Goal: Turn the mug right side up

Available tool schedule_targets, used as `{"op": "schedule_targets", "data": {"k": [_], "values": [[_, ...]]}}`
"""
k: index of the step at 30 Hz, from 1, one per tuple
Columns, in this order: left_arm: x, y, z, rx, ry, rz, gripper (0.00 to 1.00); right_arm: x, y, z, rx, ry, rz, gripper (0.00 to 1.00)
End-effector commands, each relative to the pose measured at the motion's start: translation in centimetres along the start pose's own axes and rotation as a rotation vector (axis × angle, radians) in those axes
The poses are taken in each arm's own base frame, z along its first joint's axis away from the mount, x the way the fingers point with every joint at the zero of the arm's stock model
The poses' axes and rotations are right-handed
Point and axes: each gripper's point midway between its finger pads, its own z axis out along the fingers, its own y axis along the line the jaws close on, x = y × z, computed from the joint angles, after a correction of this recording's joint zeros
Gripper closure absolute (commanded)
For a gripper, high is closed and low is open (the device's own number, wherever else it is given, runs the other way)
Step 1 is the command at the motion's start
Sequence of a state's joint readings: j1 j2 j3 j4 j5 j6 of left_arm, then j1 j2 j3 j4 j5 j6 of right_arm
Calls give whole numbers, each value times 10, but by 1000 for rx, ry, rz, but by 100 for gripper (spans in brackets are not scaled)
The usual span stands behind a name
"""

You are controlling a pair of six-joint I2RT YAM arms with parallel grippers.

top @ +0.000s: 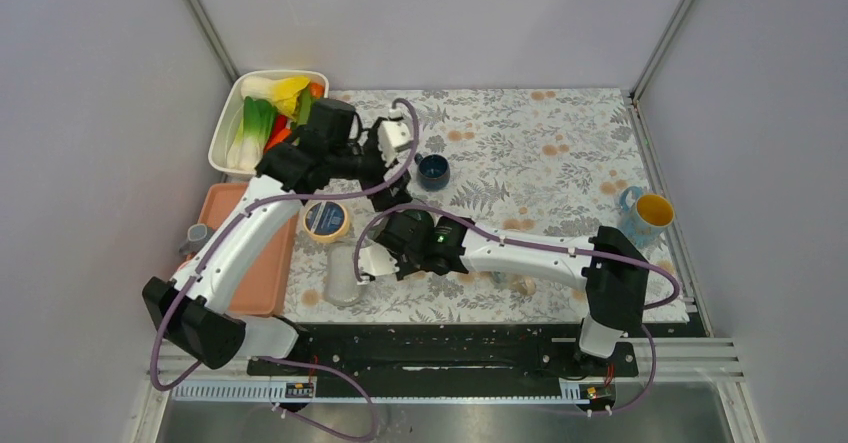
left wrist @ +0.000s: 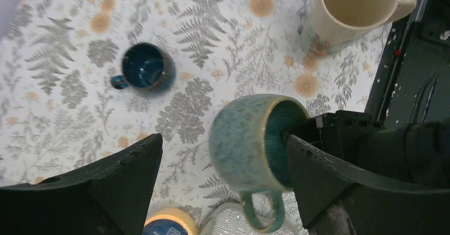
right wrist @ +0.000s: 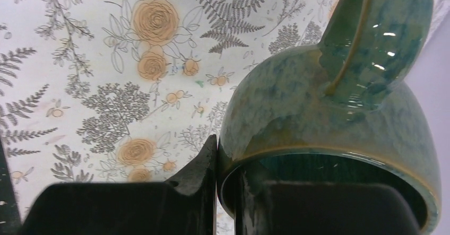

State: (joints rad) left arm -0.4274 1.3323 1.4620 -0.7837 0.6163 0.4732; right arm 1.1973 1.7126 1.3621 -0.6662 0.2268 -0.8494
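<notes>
Left wrist view showed me the teal mug carried on its side, just base-ward of the dark blue cup, mouth facing the right gripper clamped on its rim, while my left gripper hung spread and empty above it.

We see two arms with white link shells and black joint housings: the left arm at lower left, the right arm at lower centre. Purple cables run along both. A green light glows on the right arm's wrist. The left gripper has matte black wedge fingers.
</notes>
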Motion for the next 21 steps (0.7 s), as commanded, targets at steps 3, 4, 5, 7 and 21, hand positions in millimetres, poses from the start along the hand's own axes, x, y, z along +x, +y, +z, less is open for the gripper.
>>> {"op": "schedule_targets", "data": {"k": [3, 4, 5, 7, 21], "values": [[40, 7, 30, -135, 154, 72, 10, -18, -58, -34, 232, 44, -48, 100], [45, 6, 32, -146, 166, 77, 10, -20, -60, -35, 244, 44, -38, 100], [50, 3, 34, -148, 174, 79, 10, -21, -61, -37, 252, 42, -29, 100], [56, -4, 39, -143, 173, 81, 11, -25, -64, -40, 266, 31, 0, 100], [78, 33, 48, -374, 232, 223, 100, -43, -73, -47, 281, 6, 82, 100]]}}
